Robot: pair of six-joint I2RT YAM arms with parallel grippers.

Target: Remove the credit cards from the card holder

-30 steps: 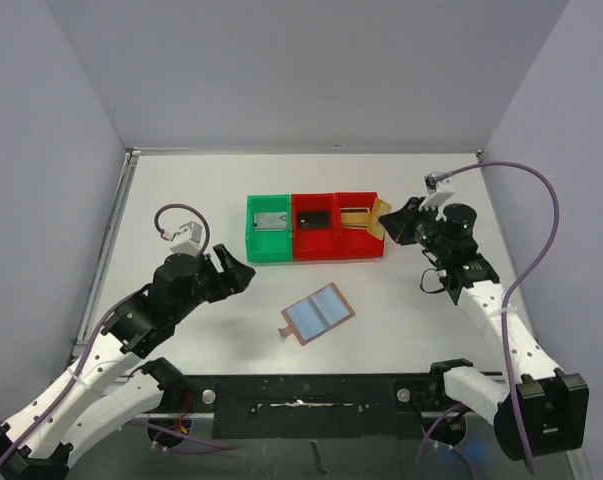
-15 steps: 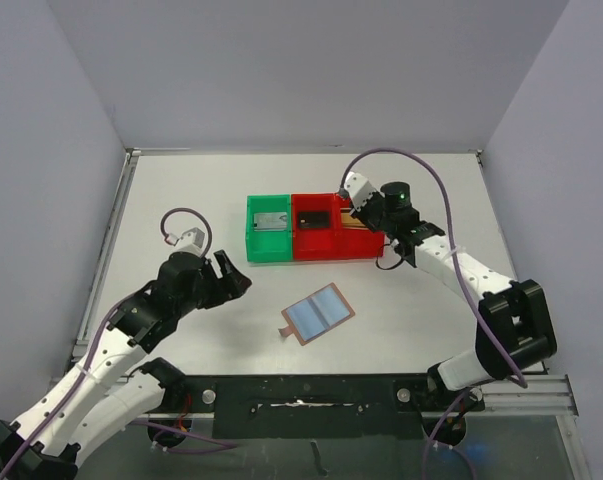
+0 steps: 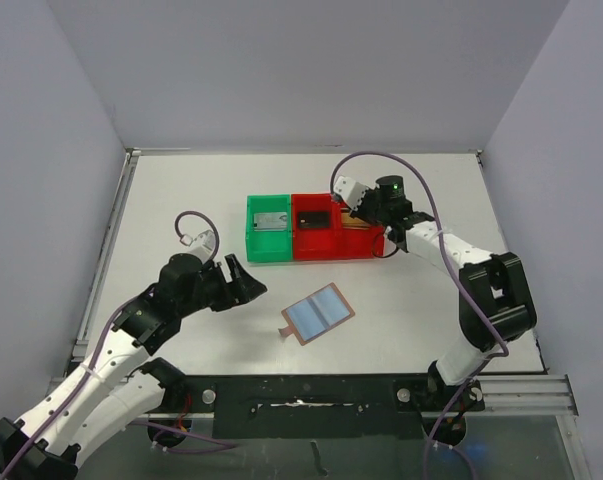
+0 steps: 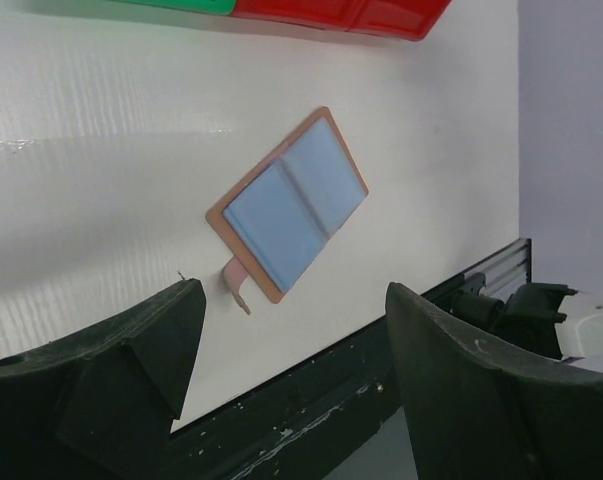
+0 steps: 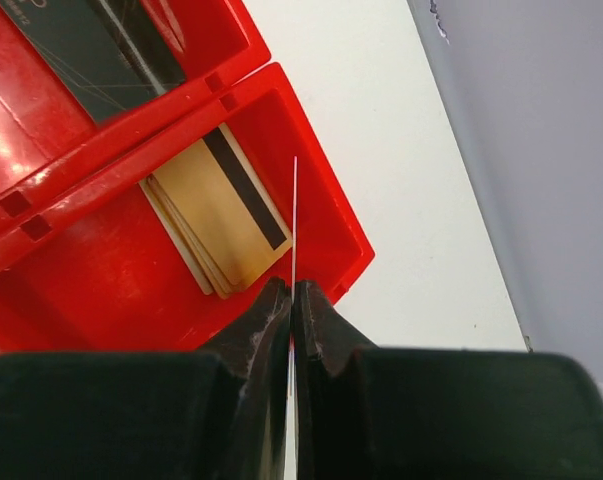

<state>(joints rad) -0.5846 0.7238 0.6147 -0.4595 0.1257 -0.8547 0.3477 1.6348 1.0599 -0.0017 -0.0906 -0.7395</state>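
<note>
1. The right gripper [image 5: 291, 295] hangs over the right-hand red bin [image 5: 326, 215], its fingers pinched tight on a card [image 5: 295, 220] seen edge-on as a thin pale line, above a stack of gold cards [image 5: 216, 215] lying in that bin.
2. The card holder [image 3: 319, 313] lies spread open on the table [image 3: 431, 320], blue lining up, well apart from the bins and near the front edge. From above its pockets look flat and may be empty, though that is hard to judge.
3. The left gripper [image 3: 246, 282] hovers just left of the holder, fingers spread wide and holding nothing.
4. The step in hand looks like dropping the card. It would go best with the card brought low inside the bin walls and tipped toward flat over the stack, the fingers parting only then, so that it neither stands on edge nor skips over the rim.
5. Against a second ago, the right arm has swung in from the bin's outer right side to sit over the bin. The left gripper has edged closer to the holder, which has not moved.
</note>
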